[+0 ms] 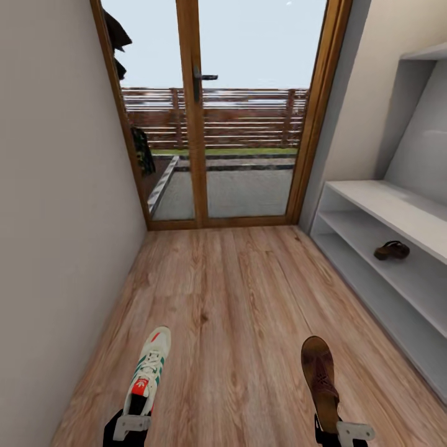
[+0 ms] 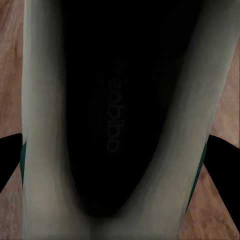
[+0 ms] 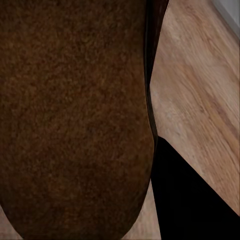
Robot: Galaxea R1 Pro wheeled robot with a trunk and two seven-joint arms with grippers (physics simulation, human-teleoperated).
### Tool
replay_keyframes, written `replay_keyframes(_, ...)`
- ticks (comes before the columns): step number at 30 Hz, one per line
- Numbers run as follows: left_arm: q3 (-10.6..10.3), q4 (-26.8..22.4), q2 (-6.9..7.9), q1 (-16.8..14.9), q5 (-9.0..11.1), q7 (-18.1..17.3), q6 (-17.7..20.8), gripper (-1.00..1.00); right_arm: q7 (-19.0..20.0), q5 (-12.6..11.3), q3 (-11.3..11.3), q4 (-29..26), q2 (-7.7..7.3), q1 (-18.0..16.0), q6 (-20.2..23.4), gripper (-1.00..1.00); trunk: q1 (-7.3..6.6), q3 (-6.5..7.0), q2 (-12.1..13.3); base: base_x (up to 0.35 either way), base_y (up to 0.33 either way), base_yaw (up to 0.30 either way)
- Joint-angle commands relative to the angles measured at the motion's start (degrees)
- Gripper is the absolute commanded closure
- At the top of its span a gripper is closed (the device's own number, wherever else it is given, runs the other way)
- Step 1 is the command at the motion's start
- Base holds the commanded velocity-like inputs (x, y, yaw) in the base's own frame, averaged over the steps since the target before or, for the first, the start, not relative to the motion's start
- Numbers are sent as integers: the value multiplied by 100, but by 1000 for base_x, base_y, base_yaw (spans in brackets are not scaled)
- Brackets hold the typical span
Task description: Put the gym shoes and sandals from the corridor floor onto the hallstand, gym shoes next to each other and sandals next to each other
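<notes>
My left gripper (image 1: 132, 425) is shut on the heel end of a white gym shoe (image 1: 148, 371) with green stripes and a red tongue tab, toe pointing away from me. In the left wrist view the shoe's dark opening (image 2: 112, 125) lies between two black fingers (image 2: 10, 160). My right gripper (image 1: 347, 431) is shut on the heel end of a brown sandal (image 1: 321, 379). Its brown footbed (image 3: 75, 125) sits beside a black finger (image 3: 190, 200). A second sandal (image 1: 392, 250) lies on the upper open shelf of the pale hallstand (image 1: 397, 208) at the right.
The wood-plank corridor floor (image 1: 236, 298) runs ahead to a glazed wooden door (image 1: 195, 124). A plain wall (image 1: 56, 217) closes the left side. The hallstand's lower shelf (image 1: 397, 316) lines the right edge of the floor.
</notes>
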Motion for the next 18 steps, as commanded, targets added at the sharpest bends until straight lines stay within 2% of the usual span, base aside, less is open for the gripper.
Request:
replay_keyframes(1, 47, 3, -4, -4, -21, -52, -17, 100, -23, 47, -15, 3, 2, -4, -10, 100, 2, -5, -2, 335, 93, 0)
replay_keyframes(18, 49, -6, -4, -4, -12, -51, -26, 100, -23, 47, -15, -4, 2, -6, -10, 100, 2, -5, -2, 335, 92, 0)
